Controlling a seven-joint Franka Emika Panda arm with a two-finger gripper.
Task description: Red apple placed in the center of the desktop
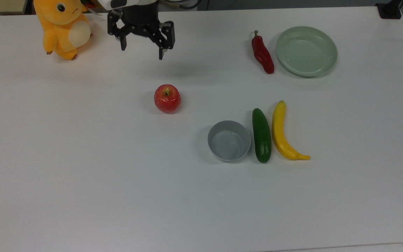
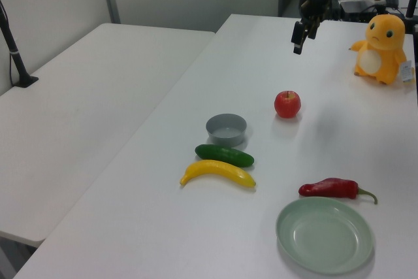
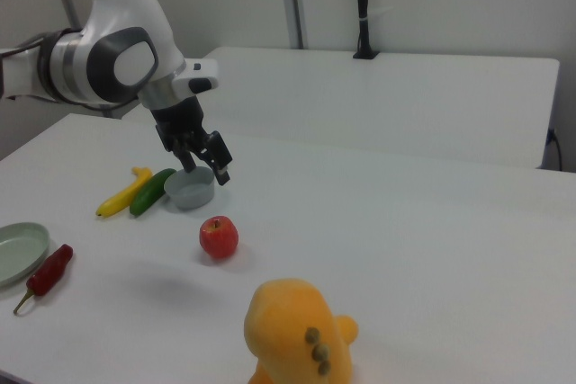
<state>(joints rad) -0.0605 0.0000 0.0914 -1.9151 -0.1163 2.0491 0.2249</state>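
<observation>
The red apple (image 1: 167, 98) stands upright and alone on the white desktop (image 1: 82, 175), a little left of middle in the top view; it also shows as the red apple (image 2: 287, 104) and the red apple (image 3: 219, 236). My gripper (image 1: 142, 51) hangs open and empty well above the surface, toward the far edge from the apple in the top view. The same gripper (image 2: 299, 37) sits high in the left view, and the gripper (image 3: 207, 168) floats above and left of the apple in the right view.
A grey bowl (image 1: 228, 140), a green cucumber (image 1: 261, 135) and a yellow banana (image 1: 282, 133) lie right of the apple. A red chili pepper (image 1: 262, 53) rests beside a pale-green plate (image 1: 306, 51). An orange plush toy (image 1: 64, 26) stands at the top view's upper left.
</observation>
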